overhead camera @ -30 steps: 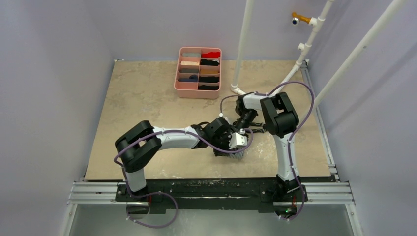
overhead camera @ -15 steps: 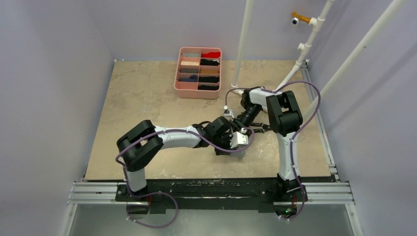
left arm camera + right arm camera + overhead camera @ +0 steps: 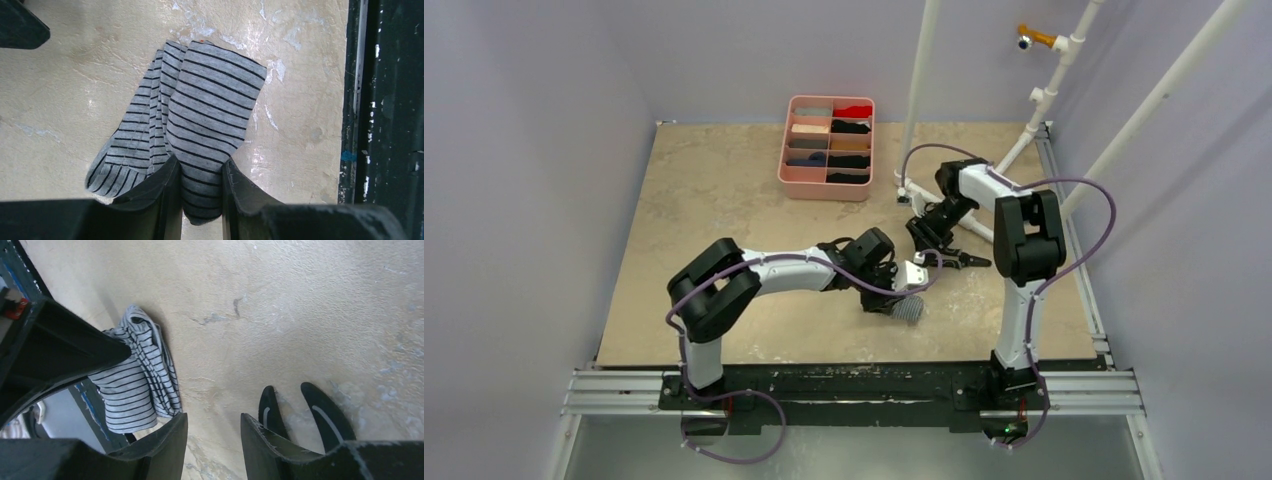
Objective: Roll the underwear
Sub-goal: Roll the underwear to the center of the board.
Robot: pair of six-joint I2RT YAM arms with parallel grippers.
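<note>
Since a second ago the right gripper (image 3: 212, 422) has been pulled back, off the cloth. At the back, a pink tray (image 3: 828, 193) of rolled items is set well apart. Mid-table, the grey striped underwear (image 3: 210, 110) is pinched in the left gripper (image 3: 200, 167) — likely so the roll is held together. The right one is spread and empty — pliers (image 3: 307, 410) lie just beside it.

Beige mottled desk (image 3: 714, 200): pink divider tray (image 3: 824, 191) at the back, grey striped underwear (image 3: 908, 309) nearer the front, probably black-handled pliers (image 3: 969, 262) close by.
</note>
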